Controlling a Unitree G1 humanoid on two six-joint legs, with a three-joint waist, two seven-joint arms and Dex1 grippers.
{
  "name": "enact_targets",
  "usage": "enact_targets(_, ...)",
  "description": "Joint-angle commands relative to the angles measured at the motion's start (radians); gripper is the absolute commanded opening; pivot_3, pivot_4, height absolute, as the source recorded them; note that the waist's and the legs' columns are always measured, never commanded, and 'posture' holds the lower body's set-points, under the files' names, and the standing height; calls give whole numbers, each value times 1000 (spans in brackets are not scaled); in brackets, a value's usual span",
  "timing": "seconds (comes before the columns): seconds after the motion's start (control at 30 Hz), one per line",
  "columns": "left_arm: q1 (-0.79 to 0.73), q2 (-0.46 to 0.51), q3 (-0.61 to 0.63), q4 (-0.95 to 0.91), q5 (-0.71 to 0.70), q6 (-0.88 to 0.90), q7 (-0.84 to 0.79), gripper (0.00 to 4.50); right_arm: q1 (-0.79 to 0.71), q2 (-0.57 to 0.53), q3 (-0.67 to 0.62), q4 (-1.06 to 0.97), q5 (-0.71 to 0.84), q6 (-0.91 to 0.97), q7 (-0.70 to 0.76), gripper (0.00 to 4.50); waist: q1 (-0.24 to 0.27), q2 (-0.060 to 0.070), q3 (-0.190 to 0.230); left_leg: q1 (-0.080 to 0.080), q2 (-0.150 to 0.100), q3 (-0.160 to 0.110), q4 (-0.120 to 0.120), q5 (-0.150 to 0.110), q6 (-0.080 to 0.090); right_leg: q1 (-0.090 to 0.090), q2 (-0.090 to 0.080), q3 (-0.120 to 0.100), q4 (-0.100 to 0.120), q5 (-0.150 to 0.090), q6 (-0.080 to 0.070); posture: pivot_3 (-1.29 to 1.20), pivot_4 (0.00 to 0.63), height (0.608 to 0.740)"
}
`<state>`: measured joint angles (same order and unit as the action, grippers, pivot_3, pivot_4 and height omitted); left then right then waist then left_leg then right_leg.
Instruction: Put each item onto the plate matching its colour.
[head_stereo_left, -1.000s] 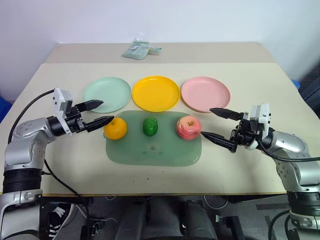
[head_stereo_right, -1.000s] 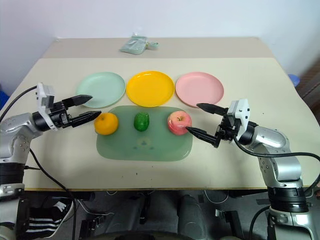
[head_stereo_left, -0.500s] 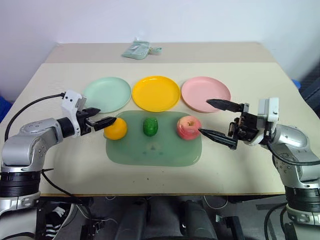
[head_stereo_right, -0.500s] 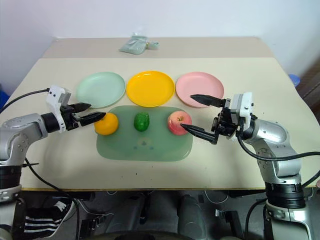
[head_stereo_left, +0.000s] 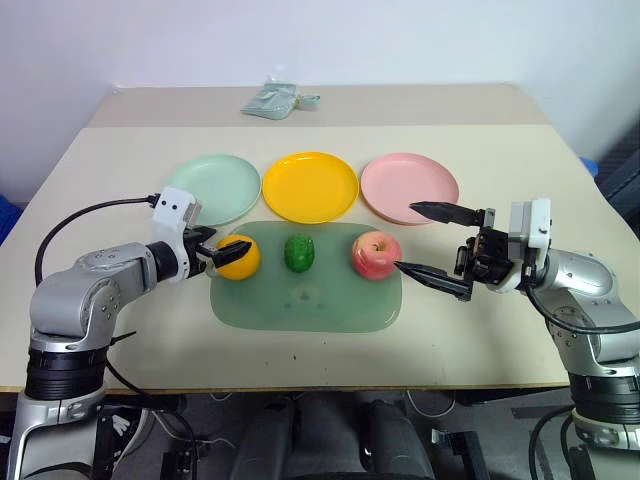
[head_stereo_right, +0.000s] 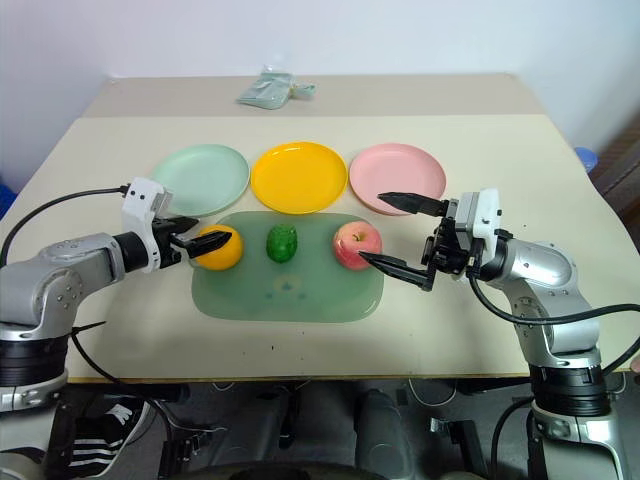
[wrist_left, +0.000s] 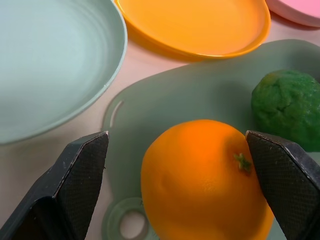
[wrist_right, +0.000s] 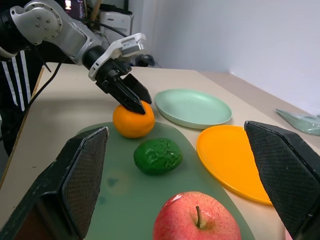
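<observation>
On the beige tabletop (head_stereo_left: 480, 340), going left to right: the left claw (head_stereo_left: 222, 255) reaches in from the left edge of the translucent green rounded-rectangle board (head_stereo_left: 306, 298), its two black fingers (wrist_left: 82, 170) spread apart on either side of the round orange fruit (head_stereo_left: 240, 256). One finger lies just beside the orange near its stem, the other stands a little off it — nothing is clamped. The orange sits on the left end of the board. Behind it, on the bare tabletop, lies the pale mint green round plastic plate (head_stereo_left: 212, 188), with nothing on it.

At the middle of the board rests the small dark green bumpy oval fruit (head_stereo_left: 299, 252), and behind it the yellow round plastic plate (head_stereo_left: 310, 186).

At the right end of the board stands the red-pink apple (head_stereo_left: 375, 254), stem up, with the pink round plastic plate (head_stereo_left: 409, 187) behind it. The right claw (head_stereo_left: 423, 243) hangs just right of the apple, pointing toward it — fingers wide apart, one over the pink plate's near rim, the other low beside the apple, holding nothing.

A small pale green plastic packet (head_stereo_left: 274, 102) lies at the far side.
</observation>
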<state>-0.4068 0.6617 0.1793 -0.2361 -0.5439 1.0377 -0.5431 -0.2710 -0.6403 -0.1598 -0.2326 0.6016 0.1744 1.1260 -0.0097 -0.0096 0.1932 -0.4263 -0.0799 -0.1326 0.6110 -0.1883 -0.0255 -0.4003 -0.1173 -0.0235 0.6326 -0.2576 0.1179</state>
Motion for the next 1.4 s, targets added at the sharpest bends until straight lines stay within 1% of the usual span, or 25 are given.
enact_targets(0.03,-21,21,18,-21,8,-32,-3,4500,-3,-12,-9,-21,8,0,-1,4457,0,0,0,0,0,0,0,0,0,0,0,0,0,0,0,0,150,740)
enact_targets(0.2,-27,21,-3,-27,6,-32,-9,4500,2,-9,-9,-24,7,4,-6,4457,0,0,0,0,0,0,0,0,0,0,0,0,0,0,0,0,150,740)
enact_targets(0.43,-18,15,-11,-84,-22,28,4,4500,8,-12,-14,-26,7,11,-9,4457,0,0,0,0,0,0,0,0,0,0,0,0,0,0,0,0,150,740)
enact_targets(0.53,4,38,-44,-102,-3,17,-12,4500,7,-10,-11,-27,7,14,-13,4457,-1,0,0,0,0,0,0,0,0,0,0,0,0,0,0,0,150,740)
enact_targets(0.7,22,56,-53,-84,15,-1,-18,4500,4,-13,-8,-24,7,15,-13,4457,0,0,0,0,0,1,0,0,0,0,0,1,0,0,0,0,150,740)
enact_targets(1.13,68,58,-100,-60,73,-62,-38,4500,9,-19,-8,-29,1,21,-15,4457,1,0,0,0,0,1,0,0,0,0,0,1,0,-1,-2,0,150,740)
enact_targets(1.27,56,56,-107,-44,82,-78,-52,3473,14,-20,-8,-28,-5,17,-16,4500,1,0,0,0,0,1,0,0,0,0,0,1,0,-1,-2,0,150,740)
enact_targets(1.3,49,55,-110,-36,91,-93,-53,3408,15,-19,-8,-28,-6,17,-16,4500,2,0,0,0,0,1,0,0,0,0,0,1,0,-1,-2,0,150,740)
enact_targets(1.4,31,55,-113,-16,103,-113,-56,3408,15,-18,-8,-27,-9,15,-17,4500,3,0,0,0,0,1,0,0,0,0,0,1,0,-1,-2,0,150,740)
